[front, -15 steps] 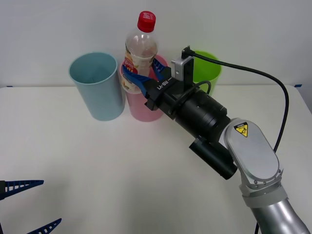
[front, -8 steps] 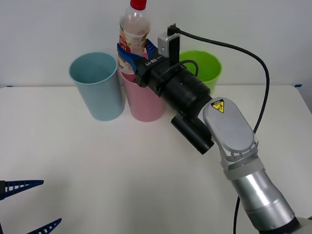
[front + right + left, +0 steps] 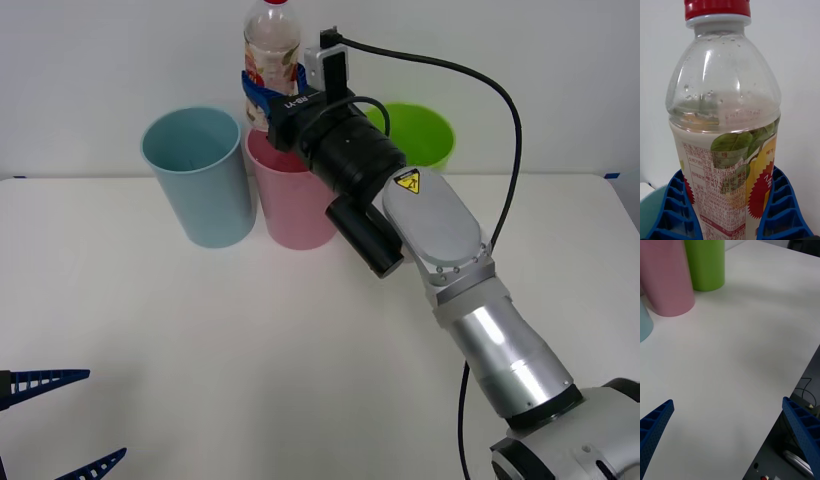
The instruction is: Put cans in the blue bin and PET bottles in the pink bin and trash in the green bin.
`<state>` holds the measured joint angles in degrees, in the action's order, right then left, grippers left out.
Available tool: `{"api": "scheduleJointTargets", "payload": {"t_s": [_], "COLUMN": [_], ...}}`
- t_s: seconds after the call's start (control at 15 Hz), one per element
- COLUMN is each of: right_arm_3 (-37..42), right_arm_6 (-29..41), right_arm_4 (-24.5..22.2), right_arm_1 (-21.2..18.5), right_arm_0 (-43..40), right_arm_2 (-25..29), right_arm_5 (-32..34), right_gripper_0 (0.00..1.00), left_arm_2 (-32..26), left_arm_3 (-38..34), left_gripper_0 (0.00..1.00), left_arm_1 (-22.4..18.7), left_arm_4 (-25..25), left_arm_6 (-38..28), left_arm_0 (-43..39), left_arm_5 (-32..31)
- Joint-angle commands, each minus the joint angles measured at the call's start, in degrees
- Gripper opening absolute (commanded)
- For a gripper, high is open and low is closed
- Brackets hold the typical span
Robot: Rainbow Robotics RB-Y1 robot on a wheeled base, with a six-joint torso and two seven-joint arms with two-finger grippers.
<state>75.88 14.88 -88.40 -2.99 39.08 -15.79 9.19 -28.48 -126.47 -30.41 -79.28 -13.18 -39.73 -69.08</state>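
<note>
Your left gripper [image 3: 55,425] sits parked at the near left corner of the table [image 3: 200,330], its ribbed blue fingers spread wide with nothing between them.

Moving right, you have the blue bin [image 3: 197,175]: a smooth, round, light-blue plastic cup tapering toward its base. Nothing shows inside it from the front view, and no can or loose trash lies on the white tabletop, so judge those parts of the sort as having nothing left to handle here.

Next to it, almost touching, stands the pink bin [image 3: 290,200], same tapered shape in pale pink. Right above its mouth your right gripper [image 3: 272,92] holds the PET bottle [image 3: 272,45] upright, blue ribbed fingers [image 3: 784,213] clamped on either side of the printed label. The bottle is clear, thin-walled plastic with a rounded shoulder, a red screw cap and droplets inside; it looks light and slightly slippery. It is not yet in the bin, so what remains is lowering or releasing it.

Farthest right, partly behind your arm, is the lime-green bin [image 3: 425,135], again smooth and tapered.
</note>
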Motion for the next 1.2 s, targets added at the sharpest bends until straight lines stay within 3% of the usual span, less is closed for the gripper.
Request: {"api": "scheduleJointTargets", "payload": {"t_s": [0.07,1.2], "right_arm_3": [-3.3,-5.9], "right_arm_6": [-0.4,-0.6], "right_arm_4": [-0.7,-2.1], "right_arm_1": [0.0,-2.3], "right_arm_0": [1.6,0.8], "right_arm_2": [0.1,-0.4], "right_arm_5": [-1.2,-1.3], "right_gripper_0": [0.00,0.00], "left_arm_2": [0.0,0.0], "left_arm_3": [0.0,0.0], "left_gripper_0": [1.00,1.00], "left_arm_1": [0.0,0.0], "left_arm_4": [0.0,0.0], "left_arm_6": [0.0,0.0], "left_arm_0": [0.0,0.0], "left_arm_5": [0.0,0.0]}}
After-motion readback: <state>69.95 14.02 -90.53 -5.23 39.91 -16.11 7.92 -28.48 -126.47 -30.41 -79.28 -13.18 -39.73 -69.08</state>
